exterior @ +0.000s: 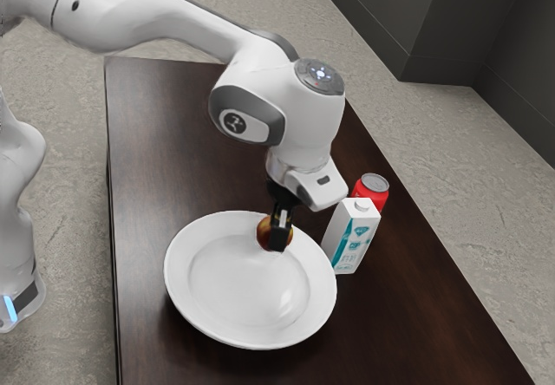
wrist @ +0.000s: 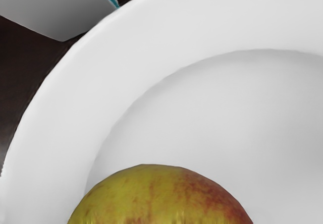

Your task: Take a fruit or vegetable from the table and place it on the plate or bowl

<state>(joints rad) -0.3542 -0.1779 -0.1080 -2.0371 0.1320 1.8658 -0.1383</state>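
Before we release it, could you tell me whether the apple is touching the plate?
Cannot tell. The exterior view shows the apple in the gripper overlapping the plate's far rim; neither view shows contact or a gap.

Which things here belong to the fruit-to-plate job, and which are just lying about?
Job in hand: the apple, held in the gripper; the white plate under it.
Lying about: the carton and the red can, standing on the table beside the plate.
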